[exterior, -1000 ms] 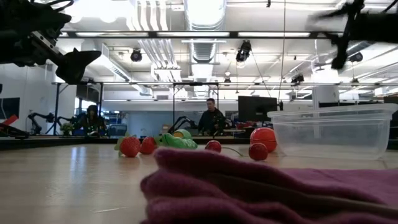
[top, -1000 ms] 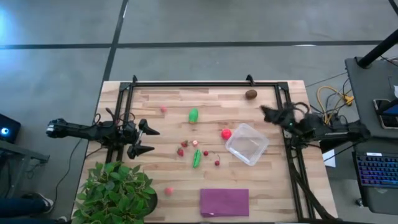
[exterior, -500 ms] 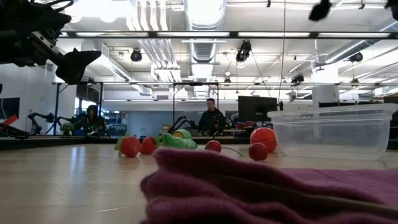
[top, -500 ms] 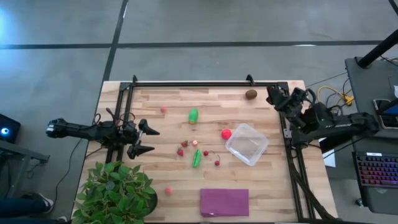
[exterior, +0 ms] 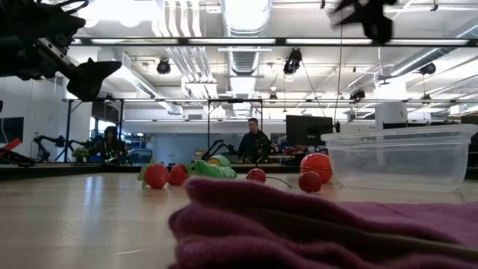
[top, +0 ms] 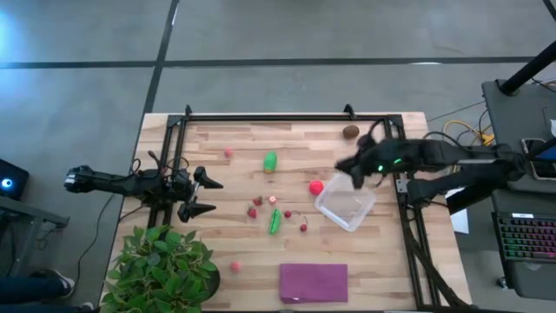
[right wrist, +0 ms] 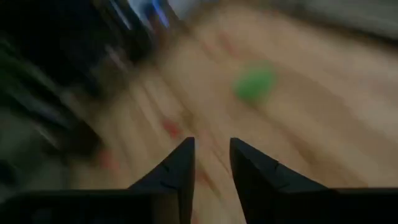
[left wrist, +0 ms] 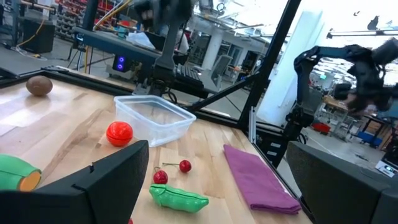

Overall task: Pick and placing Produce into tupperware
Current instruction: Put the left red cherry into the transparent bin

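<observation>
1. Lowest in the high view, a purple cloth (top: pixel 313 283) lies flat at the bottom edge of the tabletop (top: pixel 243 174), with a leafy potted plant (top: pixel 161 265) at the lower left corner.
2. A small pink berry (top: pixel 235 266) sits between the plant and the cloth, apart from both.
3. Toward the middle of the frame lies a green pod (top: pixel 274 221), with small red berries (top: pixel 253 211) close on its left and two more (top: pixel 303 227) on its right.
4. The left gripper (top: pixel 201 196) hovers at the left side of the tabletop, its fingers spread wide apart and empty.
5. The tupperware (top: pixel 346 201) stands right of centre, tilted like a diamond in the frame; the low view shows it upright with nothing visible inside.
6. The red ball (top: pixel 316 186) rests just beside the tupperware's upper left edge, outside it.
7. The right gripper (top: pixel 347 165) is above the tupperware's upper corner, raised off the wood in the low view; its fingers (right wrist: pixel 180 168) stand nearly together with only a narrow gap, holding nothing.
8. Farther up, a second green piece (top: pixel 270 162) lies alone, with a pink berry (top: pixel 228 152) to its upper left.
9. The brown oval (top: pixel 350 132) sits near the top right rail.
10. In the low view, people show in the room beyond the tabletop.
</observation>
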`<state>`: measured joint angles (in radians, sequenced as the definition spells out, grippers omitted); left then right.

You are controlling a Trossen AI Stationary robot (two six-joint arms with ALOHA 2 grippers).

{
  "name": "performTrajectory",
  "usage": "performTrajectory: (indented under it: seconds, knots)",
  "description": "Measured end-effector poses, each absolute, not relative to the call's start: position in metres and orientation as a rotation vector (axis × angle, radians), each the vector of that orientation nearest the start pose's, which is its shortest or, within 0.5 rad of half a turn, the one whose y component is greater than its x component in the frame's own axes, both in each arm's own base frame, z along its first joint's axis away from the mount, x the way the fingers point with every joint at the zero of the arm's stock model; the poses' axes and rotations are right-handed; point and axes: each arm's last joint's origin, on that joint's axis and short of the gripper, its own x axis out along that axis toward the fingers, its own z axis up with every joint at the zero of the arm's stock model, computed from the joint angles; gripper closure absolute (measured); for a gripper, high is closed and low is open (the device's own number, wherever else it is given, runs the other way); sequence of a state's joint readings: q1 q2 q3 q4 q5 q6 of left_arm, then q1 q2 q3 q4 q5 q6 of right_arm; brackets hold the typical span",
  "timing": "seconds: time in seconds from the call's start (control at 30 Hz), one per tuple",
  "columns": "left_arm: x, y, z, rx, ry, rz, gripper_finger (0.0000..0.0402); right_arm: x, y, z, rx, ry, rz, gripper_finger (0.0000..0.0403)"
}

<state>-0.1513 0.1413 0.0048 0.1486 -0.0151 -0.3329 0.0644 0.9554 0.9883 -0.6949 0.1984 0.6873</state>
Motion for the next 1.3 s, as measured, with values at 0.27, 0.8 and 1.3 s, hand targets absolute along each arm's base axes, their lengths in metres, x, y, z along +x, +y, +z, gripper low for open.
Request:
performTrajectory:
  seconds: [0.27, 0.8, 1.3]
  knots:
    - [0.105, -0.016, 0.168, -0.334, 0.009, -0.137, 0.0035, 0.218, 0.044, 0.317, 0.171, 0.917, -0.268, 0.0231]
    - [0.105, -0.016, 0.168, -0.334, 0.010, -0.137, 0.0035, 0.294, 0.106, 0.265, -0.218, 1.009, 0.010, 0.0174]
    - [0.105, -0.016, 0.168, -0.333, 0.012, -0.137, 0.0035, 0.334, 0.109, 0.194, 0.039, 1.194, -0.045, 0.0179]
